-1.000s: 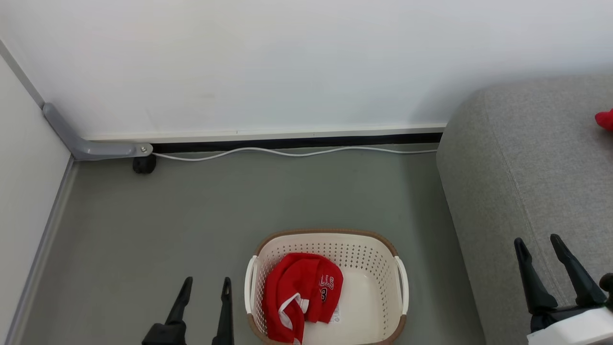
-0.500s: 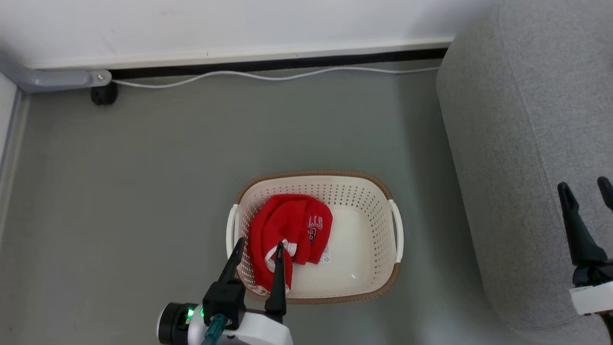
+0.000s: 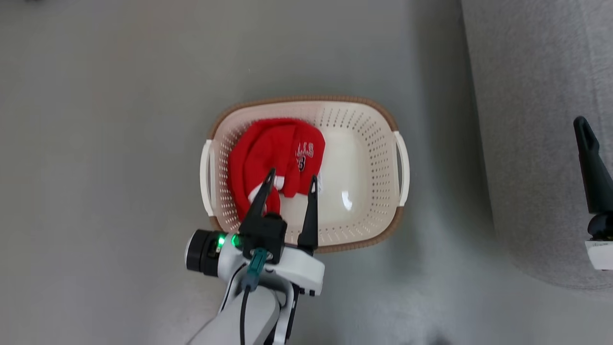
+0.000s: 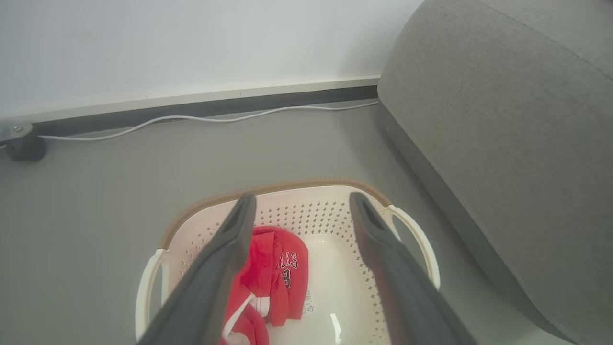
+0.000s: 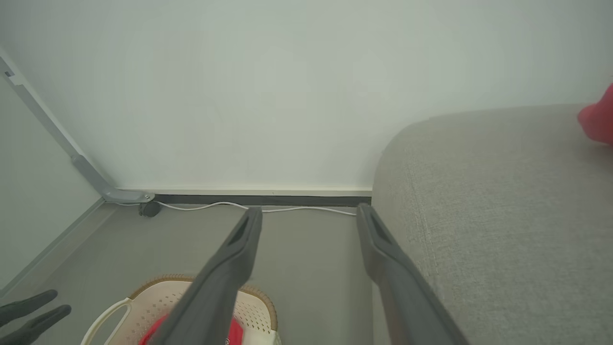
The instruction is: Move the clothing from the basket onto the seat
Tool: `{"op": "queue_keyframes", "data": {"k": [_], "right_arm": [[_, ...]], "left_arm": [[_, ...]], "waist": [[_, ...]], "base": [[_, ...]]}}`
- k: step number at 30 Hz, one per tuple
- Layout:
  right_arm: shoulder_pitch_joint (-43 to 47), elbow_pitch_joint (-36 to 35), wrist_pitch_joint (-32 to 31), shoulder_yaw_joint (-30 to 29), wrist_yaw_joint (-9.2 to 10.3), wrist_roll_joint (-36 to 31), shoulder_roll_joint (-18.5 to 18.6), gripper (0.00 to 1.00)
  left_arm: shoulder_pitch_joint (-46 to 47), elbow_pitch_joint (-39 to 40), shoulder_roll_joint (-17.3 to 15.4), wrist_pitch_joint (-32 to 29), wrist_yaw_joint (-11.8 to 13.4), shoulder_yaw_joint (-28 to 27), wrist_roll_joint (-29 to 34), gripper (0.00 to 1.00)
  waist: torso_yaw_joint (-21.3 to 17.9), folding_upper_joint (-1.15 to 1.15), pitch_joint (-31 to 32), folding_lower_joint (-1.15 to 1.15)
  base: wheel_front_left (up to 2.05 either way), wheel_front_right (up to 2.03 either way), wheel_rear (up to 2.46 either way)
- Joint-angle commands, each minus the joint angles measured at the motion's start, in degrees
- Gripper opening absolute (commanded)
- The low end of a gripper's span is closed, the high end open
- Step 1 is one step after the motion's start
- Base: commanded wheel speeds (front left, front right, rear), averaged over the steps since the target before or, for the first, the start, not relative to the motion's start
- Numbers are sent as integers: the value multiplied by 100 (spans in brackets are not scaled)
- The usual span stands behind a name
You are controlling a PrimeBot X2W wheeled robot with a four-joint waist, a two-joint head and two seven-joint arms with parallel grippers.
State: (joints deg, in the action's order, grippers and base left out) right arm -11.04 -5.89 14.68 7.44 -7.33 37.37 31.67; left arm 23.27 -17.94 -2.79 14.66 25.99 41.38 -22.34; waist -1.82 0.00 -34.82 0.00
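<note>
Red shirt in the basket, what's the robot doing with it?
The robot's left gripper hangs open over the crumpled bright red jersey lying in the cream perforated plastic laundry basket on the floor, not yet gripping it. The right gripper is open near the big light-grey fabric sofa, where the jersey is meant to go. Something red already lies on the sofa.

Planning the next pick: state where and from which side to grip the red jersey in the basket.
Grip the bunched fold at the heap's middle, probably from straight above: the red fabric jersey lies crumpled in the left half of the cream perforated plastic basket, whose walls block sideways approach. The open left end effector hovers over its near edge.
</note>
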Motion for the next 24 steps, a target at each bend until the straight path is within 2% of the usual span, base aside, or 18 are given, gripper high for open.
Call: {"op": "queue_keyframes", "data": {"k": [1, 6, 15, 24], "right_arm": [[1, -197, 32, 72, -16, 69, 207, 100], [-212, -405, 32, 130, -16, 102, 316, 100], [-456, -716, 32, 283, -16, 68, 458, 100], [-679, -979, 32, 466, -16, 26, 517, 100]], "left_arm": [[159, 52, -10, 34, 86, -67, -70, 100], [676, -270, -10, 34, 189, 210, -254, 100], [1545, -1223, -9, 34, 170, 680, -635, 100], [2472, -2737, -9, 34, 261, 1558, -1461, 100]], "waist": [[-21, 0, -414, 0], [-35, 0, -880, 0], [-136, 0, -1413, 0], [-288, 0, -1841, 0]], "base": [[0, 0, 0], [0, 0, 0], [0, 0, 0], [0, 0, 0]]}}
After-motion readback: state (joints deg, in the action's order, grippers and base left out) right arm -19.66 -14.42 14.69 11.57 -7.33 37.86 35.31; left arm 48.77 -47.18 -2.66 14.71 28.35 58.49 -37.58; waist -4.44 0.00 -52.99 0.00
